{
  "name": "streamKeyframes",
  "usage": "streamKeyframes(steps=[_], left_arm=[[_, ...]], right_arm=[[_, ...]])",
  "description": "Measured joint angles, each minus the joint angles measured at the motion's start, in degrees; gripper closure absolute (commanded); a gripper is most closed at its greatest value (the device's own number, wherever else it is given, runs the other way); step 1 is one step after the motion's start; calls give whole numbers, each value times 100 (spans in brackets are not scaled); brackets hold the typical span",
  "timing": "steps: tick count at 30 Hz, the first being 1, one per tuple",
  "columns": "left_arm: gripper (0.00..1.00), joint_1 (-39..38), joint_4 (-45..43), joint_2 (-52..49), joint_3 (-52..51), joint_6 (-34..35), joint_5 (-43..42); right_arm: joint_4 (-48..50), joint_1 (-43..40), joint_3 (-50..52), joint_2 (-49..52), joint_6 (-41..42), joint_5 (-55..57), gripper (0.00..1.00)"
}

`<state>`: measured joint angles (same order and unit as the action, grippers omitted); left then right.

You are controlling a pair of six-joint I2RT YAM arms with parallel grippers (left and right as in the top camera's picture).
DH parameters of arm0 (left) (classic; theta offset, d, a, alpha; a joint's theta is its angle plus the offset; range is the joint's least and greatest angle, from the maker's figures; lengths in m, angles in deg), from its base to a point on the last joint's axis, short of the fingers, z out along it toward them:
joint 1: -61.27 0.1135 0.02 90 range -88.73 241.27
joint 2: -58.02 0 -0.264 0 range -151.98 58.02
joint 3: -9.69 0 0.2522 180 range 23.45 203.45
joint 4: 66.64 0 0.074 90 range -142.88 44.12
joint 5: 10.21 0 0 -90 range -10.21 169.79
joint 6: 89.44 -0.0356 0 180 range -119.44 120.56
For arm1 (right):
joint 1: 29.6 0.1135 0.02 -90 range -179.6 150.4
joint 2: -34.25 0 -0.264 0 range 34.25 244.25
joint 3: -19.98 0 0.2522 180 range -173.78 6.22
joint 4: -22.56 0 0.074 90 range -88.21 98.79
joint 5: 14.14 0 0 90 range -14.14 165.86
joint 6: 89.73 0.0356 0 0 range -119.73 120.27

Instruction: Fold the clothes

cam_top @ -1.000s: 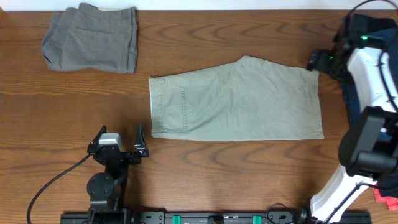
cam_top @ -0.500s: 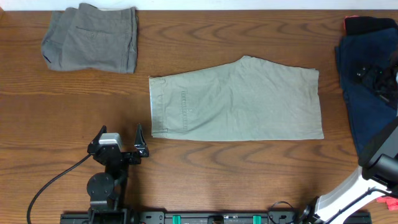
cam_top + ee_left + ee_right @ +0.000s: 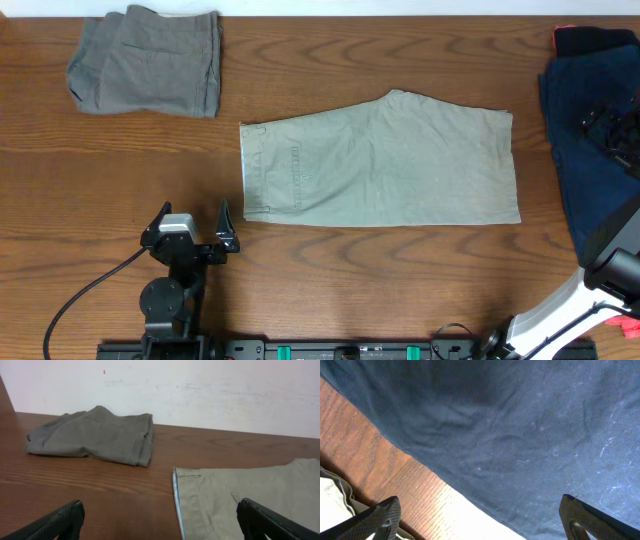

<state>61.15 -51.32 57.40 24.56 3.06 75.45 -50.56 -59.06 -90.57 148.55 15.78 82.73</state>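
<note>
Spreading its jaws wide and gripping nothing, the left gripper (image 3: 192,218) is hovering at 7 o'clock above the wooden table (image 3: 400,280), facing 12 o'clock. The light khaki pair (image 3: 380,165) is lying flat at the table's centre, near this gripper at its 1 o'clock but not touching it. Its waistband is pointing to 9 o'clock and its hems to 3 o'clock, with a welt pocket (image 3: 300,158) showing beside the waistband. The grey-brown pair (image 3: 148,62) is lying bunched at 10 o'clock, well apart from the khaki pair. The right gripper (image 3: 480,522) is hovering at 3 o'clock over the navy garment (image 3: 575,170), jaws likewise wide and empty; whether its tips are touching the cloth cannot be told. A strip of bare wood is separating navy from khaki.
</note>
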Motion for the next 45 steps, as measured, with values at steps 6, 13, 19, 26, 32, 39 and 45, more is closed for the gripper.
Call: streamKeyframes(steps=[6,13,19,26,32,39,45], left_arm=[[2,0,0,0,0,0,0],[2,0,-87,-4,2,914,-925],[2,-11,-72,-103,50,2870,-2964],[2,-11,-50,-105,55,3707,-3724],[2,-11,-9,-133,76,3775,-3901],[2,-11,1060,-649,741,2975,-3407],[2,-11,2599,-2273,2468,1648,-2232]], right_arm=[[0,0,0,0,0,0,1],[0,0,0,0,0,-2,1],[0,0,0,0,0,-2,1],[0,0,0,0,0,-2,1],[0,0,0,0,0,-2,1],[-2,0,0,0,0,-22,1],[-4,0,0,0,0,-50,1]])
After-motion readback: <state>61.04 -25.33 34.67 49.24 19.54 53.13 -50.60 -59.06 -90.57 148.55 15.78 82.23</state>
